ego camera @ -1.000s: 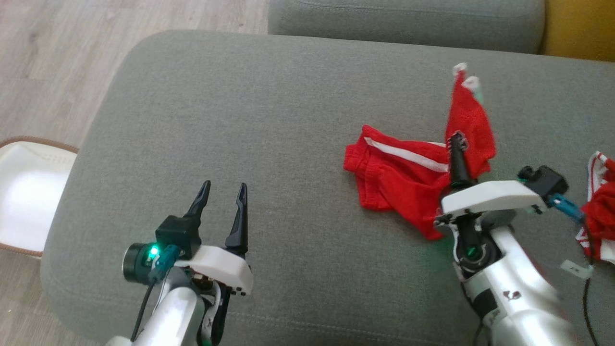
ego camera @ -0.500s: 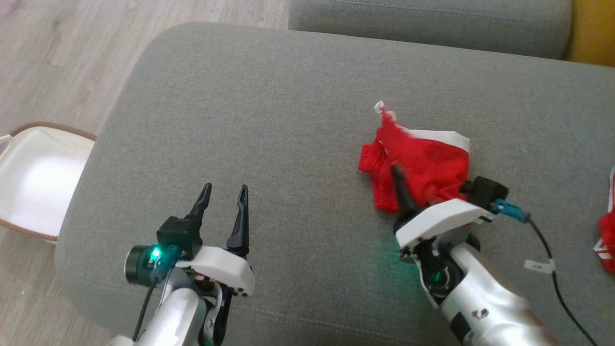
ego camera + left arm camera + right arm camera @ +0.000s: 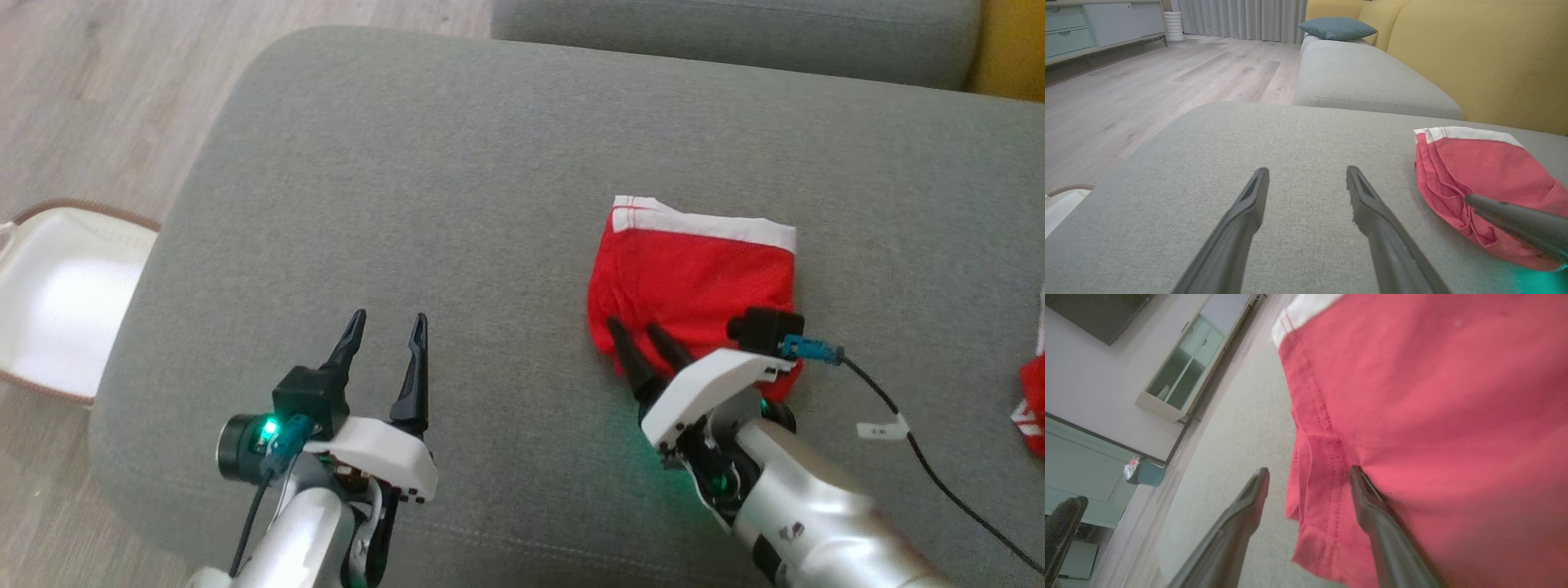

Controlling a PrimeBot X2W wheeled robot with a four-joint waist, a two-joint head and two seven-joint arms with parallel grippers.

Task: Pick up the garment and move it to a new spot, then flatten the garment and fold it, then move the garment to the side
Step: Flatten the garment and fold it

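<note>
Our left end effector [image 3: 389, 318] hovers over the bare near-left part of the grey sofa cushion [image 3: 457, 163], its two dark fingers spread wide and gripping nothing. The red garment [image 3: 694, 278] lies on the cushion's right half as a compact, roughly square fold, its white waistband [image 3: 702, 224] along the far edge (the left wrist view shows layered edges stacked down its left side). Our right end effector [image 3: 633, 328] sits at the garment's near-left corner, fingers well apart and nothing pinched between them. In the right wrist view one finger lies over the red cloth and the other over grey upholstery just beside the hem; whether the tips touch the fabric we cannot tell. Another red-and-white cloth [image 3: 1033, 400] peeks in at the right edge, well apart, and a white basket [image 3: 49, 302] stands on the wooden floor [image 3: 82, 98] to the left.
</note>
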